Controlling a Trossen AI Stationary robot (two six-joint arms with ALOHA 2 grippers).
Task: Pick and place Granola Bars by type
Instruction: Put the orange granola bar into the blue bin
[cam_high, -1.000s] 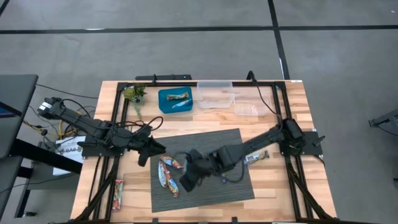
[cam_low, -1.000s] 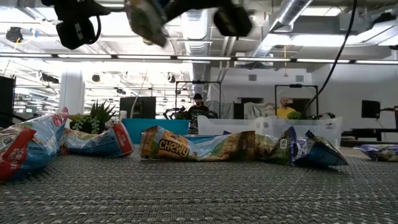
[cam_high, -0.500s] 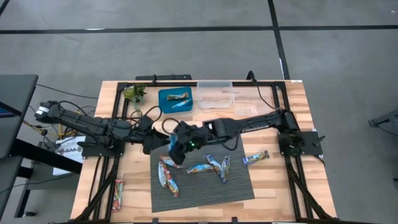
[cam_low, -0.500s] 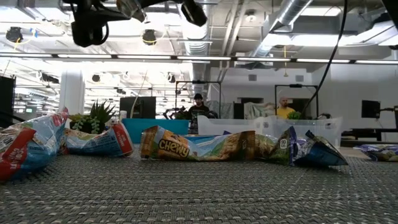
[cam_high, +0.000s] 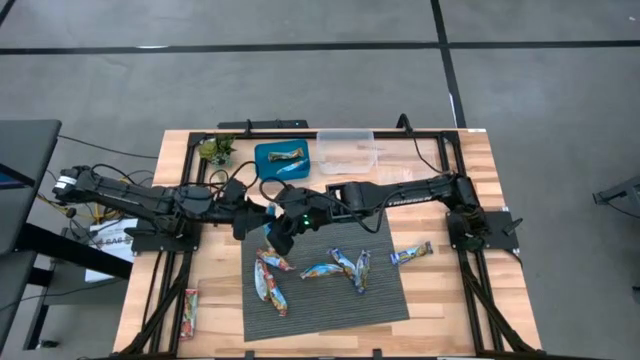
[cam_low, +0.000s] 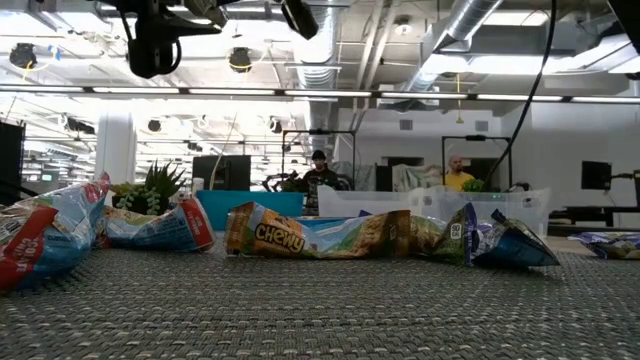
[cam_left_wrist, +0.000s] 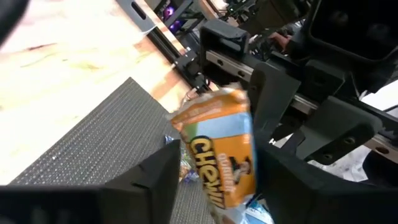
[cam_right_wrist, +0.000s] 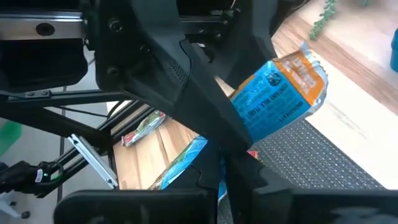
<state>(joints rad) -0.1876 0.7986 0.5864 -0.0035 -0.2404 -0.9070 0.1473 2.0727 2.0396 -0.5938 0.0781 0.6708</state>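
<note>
One granola bar (cam_right_wrist: 280, 93), blue with an orange crimped end and "Chewy" print (cam_left_wrist: 217, 143), hangs in the air over the mat's far left corner (cam_high: 270, 211). My right gripper (cam_right_wrist: 219, 186) is shut on it. My left gripper (cam_left_wrist: 217, 186) is open and faces the right one. Its fingers (cam_left_wrist: 158, 180) stand on either side of the bar's middle. Several more bars lie flat on the grey mat (cam_high: 322, 270). One lies on the wood to the mat's right (cam_high: 412, 254) and one near the left near corner (cam_high: 190, 310). My right gripper pinches the bar's blue end (cam_right_wrist: 200, 155) between its two fingers, coming from the table's right. The bar is lifted clear. Its orange end (cam_right_wrist: 305, 68) sticks out past the left gripper's finger. My left gripper: I cannot tell whether its fingers touch the bar.
A blue tray (cam_high: 262, 170) at the far side holds two bars. Two clear containers (cam_high: 347, 152) (cam_high: 395, 177) stand to its right, a small plant (cam_high: 217, 150) to its left. In the low view, bars (cam_low: 320, 235) lie across the mat and people sit far behind.
My right gripper has carried the bar from over the mat's near middle up toward the far left corner. My left gripper has moved toward the table's far side and a little up, until its fingers flank the bar. The bars on the mat have stayed put.
</note>
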